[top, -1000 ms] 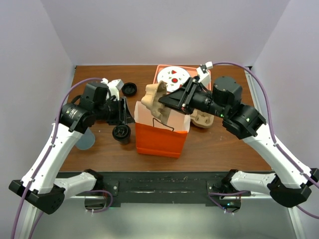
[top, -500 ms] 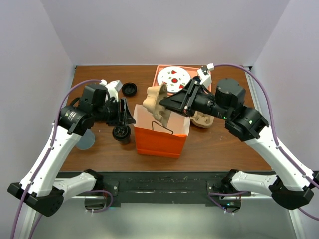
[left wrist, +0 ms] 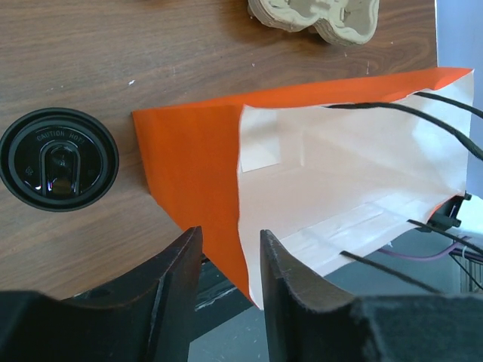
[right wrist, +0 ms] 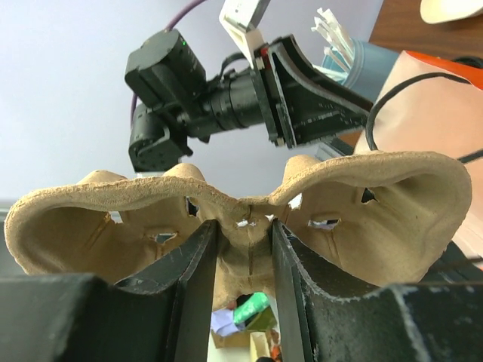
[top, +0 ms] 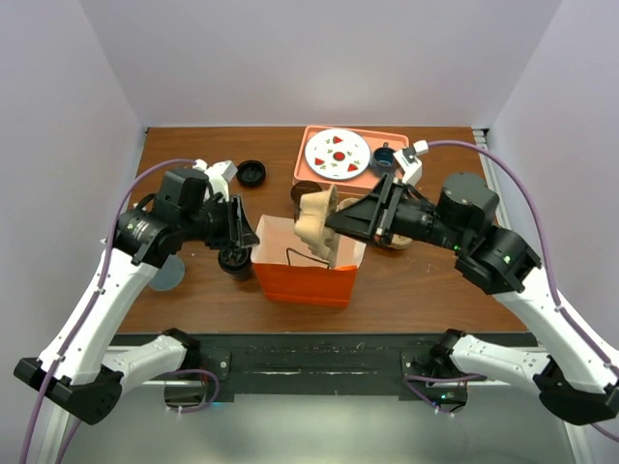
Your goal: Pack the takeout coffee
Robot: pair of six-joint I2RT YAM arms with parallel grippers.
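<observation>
The takeout coffee (top: pixel 235 259), a dark cup with a black lid (left wrist: pixel 59 158), stands on the table just left of the orange paper bag (top: pixel 305 275). My left gripper (top: pixel 247 227) is open. Its fingers straddle the bag's upper left rim (left wrist: pixel 240 226), and the bag's white inside faces the left wrist camera. My right gripper (top: pixel 334 220) is shut on the middle ridge of a tan pulp cup carrier (top: pixel 317 224). It holds the carrier on edge over the bag's mouth. In the right wrist view, both fingers (right wrist: pixel 196 256) press the carrier's centre post (right wrist: pixel 243 234).
A second pulp carrier (left wrist: pixel 313 16) lies behind the bag, partly under the right arm. An orange tray (top: pixel 302 145) at the back holds a plate (top: pixel 338 153) and a blue mug (top: pixel 384 158). A loose black lid (top: pixel 251 173) lies back left. A pale cup (top: pixel 166 274) stands under the left arm.
The right gripper has carried the carrier a little rightward over the bag's mouth, keeping it on edge. The left gripper's jaws narrowed slightly, staying at the bag's rim.
</observation>
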